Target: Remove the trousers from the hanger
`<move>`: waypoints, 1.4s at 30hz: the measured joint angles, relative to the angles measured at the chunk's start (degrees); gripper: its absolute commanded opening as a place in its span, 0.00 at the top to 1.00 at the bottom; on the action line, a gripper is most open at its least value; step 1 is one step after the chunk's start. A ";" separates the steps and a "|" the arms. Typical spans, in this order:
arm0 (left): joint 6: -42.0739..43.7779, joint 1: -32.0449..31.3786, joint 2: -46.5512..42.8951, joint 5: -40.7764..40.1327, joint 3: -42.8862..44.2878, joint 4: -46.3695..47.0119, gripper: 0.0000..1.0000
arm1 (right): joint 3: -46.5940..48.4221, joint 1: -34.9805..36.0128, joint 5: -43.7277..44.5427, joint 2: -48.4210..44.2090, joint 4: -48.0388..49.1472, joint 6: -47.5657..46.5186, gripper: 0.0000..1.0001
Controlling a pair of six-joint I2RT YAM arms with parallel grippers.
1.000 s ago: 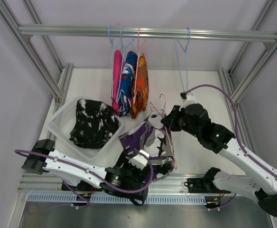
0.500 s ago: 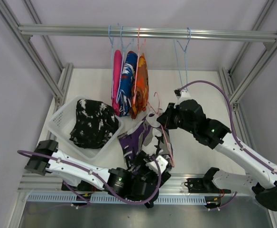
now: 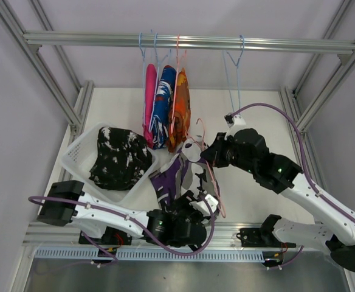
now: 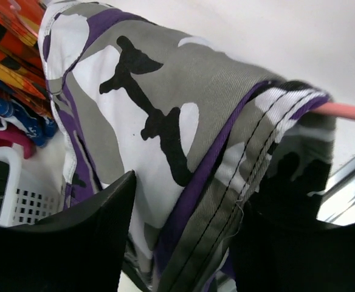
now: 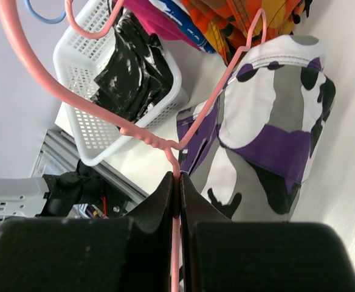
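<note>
**Left edge of the counter.** A white perforated plastic basket (image 3: 74, 159) holds the black trousers (image 3: 120, 159), crumpled and white-flecked.

**Far edge.** The pink trousers (image 3: 148, 103), blue trousers (image 3: 163, 106) and orange trousers (image 3: 180, 112) hang from the aluminium rail (image 3: 287, 44). They are folded flat and touch side by side.

**Mid-counter, toward the near edge.**
- The purple trousers (image 3: 180, 173) are a firm-looking twill in purple, grey, white and black camouflage with double-stitched seams. They are draped over the bar of a thin pink wire hanger (image 5: 147, 141).
- The left gripper (image 4: 196, 201) sits just under the fold. Its black fingers are spread with the cloth between them, and no pinch is evident.
- The cloth hangs from the bar down toward this gripper. The bar runs crosswise to the jaws and emerges bare at the cloth's right side.
- The left arm is thus the nearer one. By this reading, once it has closed, it should draw the cloth toward the near edge, square to the bar.
- The right gripper (image 5: 179, 179) is pressed together on the hanger's wire beside the twisted neck, holding it aloft.

**Farther right.** An empty blue hanger (image 3: 232, 79) hangs from the rail.
</note>
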 measured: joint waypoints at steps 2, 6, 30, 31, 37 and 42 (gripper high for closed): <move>1.22 0.74 -0.15 -0.07 -0.92 1.62 0.41 | 0.04 0.09 -0.35 -0.17 -0.20 0.00 1.00; 3.21 2.47 -0.17 -0.02 -1.81 5.07 0.44 | 0.04 0.72 -0.83 -0.39 -0.39 0.04 1.00; 18.91 5.84 2.38 -0.50 3.37 16.98 0.99 | -3.98 2.29 1.44 -5.42 2.36 1.22 1.00; 18.95 5.86 1.33 -0.57 3.37 16.22 0.99 | -4.48 2.32 1.68 -5.68 2.67 1.42 1.00; 20.85 5.95 -7.13 -1.81 3.37 12.52 0.99 | -10.14 2.45 2.51 -6.29 6.23 2.51 1.00; 24.04 5.73 -15.21 -2.10 3.39 11.30 1.00 | -13.64 2.45 2.99 -5.35 9.94 3.69 1.00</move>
